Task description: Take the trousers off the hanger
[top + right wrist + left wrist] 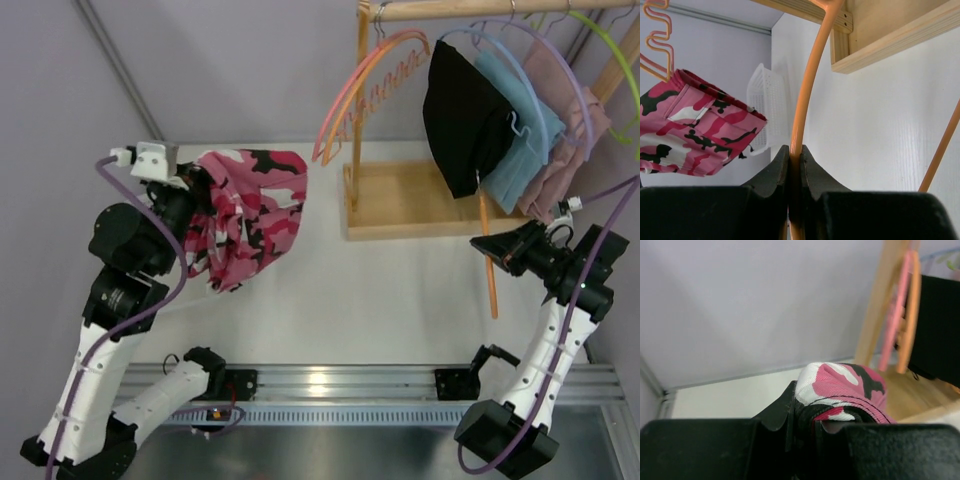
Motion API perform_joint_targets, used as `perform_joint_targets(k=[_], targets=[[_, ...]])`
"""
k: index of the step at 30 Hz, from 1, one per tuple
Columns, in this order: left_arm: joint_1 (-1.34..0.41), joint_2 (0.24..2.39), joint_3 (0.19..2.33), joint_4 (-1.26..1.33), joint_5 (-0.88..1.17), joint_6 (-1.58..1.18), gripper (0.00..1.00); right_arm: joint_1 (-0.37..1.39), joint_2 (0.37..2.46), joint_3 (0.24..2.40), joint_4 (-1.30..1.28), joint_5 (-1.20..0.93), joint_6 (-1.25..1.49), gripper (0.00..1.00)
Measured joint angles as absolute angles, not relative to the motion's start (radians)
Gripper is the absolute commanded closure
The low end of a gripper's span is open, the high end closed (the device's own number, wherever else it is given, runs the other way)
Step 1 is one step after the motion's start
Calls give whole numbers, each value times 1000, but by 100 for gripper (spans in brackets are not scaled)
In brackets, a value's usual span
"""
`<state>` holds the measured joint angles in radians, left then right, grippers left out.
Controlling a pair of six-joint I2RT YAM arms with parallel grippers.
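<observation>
Camouflage trousers (250,215) are off the hanger, bunched in the closed left gripper (802,415) and held above the surface (380,290), left of the rack (400,200). Right gripper (795,160) is clamped on a bare orange hanger (807,90). Black trousers (460,120) hang on the rack. Roughly half done, I judge.

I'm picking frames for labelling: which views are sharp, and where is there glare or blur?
Top external: sharp and evenly lit, with a glare spot on the metal rail. Left wrist: soft; the camo trousers in the left gripper are slightly blurred, the rack behind more so. Right wrist: the orange hanger is clear, the right gripper around it nearly featureless black.
</observation>
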<state>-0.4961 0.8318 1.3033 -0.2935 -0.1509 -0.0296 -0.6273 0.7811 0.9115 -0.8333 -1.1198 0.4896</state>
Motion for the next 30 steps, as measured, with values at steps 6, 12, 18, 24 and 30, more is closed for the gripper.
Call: perform_joint_targets(k=[6,12,18,24,30], targets=[[-307,752,1333,-316,-223,-41,100,-627,784,922,-832,-1119,490,100],[-140,722,1395,-336,-353,-33,100,-627,786,941,-827,-1121,496,100],[44,662,1402,-399,-495,-21,100,-627,795,959,-824,-1123,503,100],[195,601,1401,-455,-597,17,100,-627,811,971,-818,-1123,509,100],[292,546,1361,-501,-673,30,100,-627,819,971,-815,-1123,509,100]])
